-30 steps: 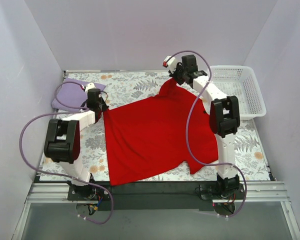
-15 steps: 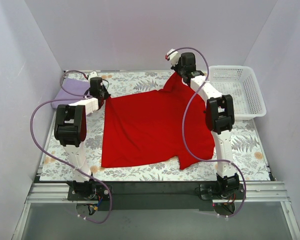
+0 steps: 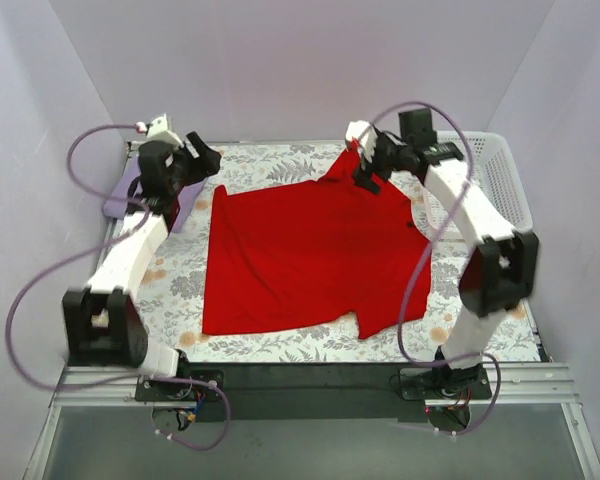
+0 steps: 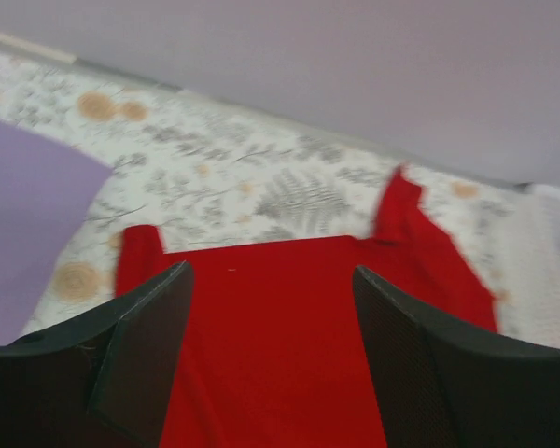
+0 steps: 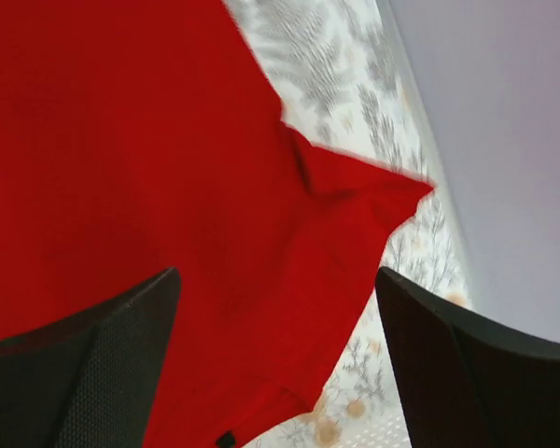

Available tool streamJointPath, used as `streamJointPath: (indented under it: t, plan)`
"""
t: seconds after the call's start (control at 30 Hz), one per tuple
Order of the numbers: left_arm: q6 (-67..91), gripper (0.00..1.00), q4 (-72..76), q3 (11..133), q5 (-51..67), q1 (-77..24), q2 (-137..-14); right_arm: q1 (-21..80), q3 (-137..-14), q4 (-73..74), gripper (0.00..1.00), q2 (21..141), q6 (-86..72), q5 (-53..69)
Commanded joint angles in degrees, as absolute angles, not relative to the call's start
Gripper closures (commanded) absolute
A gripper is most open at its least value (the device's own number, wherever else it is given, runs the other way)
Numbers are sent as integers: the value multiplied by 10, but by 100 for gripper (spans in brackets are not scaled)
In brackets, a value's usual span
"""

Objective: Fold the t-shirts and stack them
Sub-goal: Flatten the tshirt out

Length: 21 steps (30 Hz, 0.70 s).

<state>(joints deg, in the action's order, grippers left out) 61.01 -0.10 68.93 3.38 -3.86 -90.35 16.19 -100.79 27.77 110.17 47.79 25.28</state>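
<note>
The bright red t-shirt point(image 3: 310, 255) lies spread flat on the floral cloth, one sleeve poking up at the far edge point(image 3: 342, 170). My left gripper point(image 3: 208, 158) hovers open above the shirt's far left corner, with nothing between its fingers point(image 4: 140, 355); red cloth point(image 4: 280, 355) shows in the gap below them. My right gripper point(image 3: 365, 178) hangs open over the far right sleeve point(image 5: 364, 196), clear of the cloth. The lavender t-shirt point(image 3: 120, 200) lies at the far left, partly behind my left arm, and shows as a purple patch point(image 4: 28, 224) in the left wrist view.
A white lattice basket point(image 3: 502, 160) stands at the far right behind my right arm. The grey floral cloth point(image 3: 270, 165) covers the table under both shirts. Plain walls close in the back and both sides.
Both grippers have opened and let go of the red shirt's far corners, then risen and drawn apart. The shirt now rests flat instead of hanging pulled between them.
</note>
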Motion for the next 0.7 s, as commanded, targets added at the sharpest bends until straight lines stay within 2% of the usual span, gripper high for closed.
streamJointPath:
  t: [0.0, 0.1, 0.17, 0.23, 0.43, 0.6, 0.63, 0.67]
  plan:
    - [692, 32, -77, 540, 221, -35, -690, 166, -806, 533, 11, 882, 698, 498]
    - [819, 37, -131, 363, 290, -38, -538, 192, -569, 541, 16, 719, 720, 400]
    - [859, 37, -211, 313, 292, -40, -456, 231, -444, 536, 18, 632, 732, 340]
    - [880, 39, -260, 282, 279, -47, -418, 263, -385, 513, 20, 580, 720, 297]
    - [930, 41, -326, 272, 212, -116, -482, 303, -285, 397, 24, 563, 666, 219]
    - [955, 41, -335, 276, 133, -170, -498, 337, -267, 342, 32, 590, 636, 172]
    - [955, 41, -337, 274, 128, -171, -502, 340, -267, 340, 35, 595, 633, 171]
    - [955, 42, -336, 272, 125, -171, -508, 347, -270, 341, 50, 603, 628, 168]
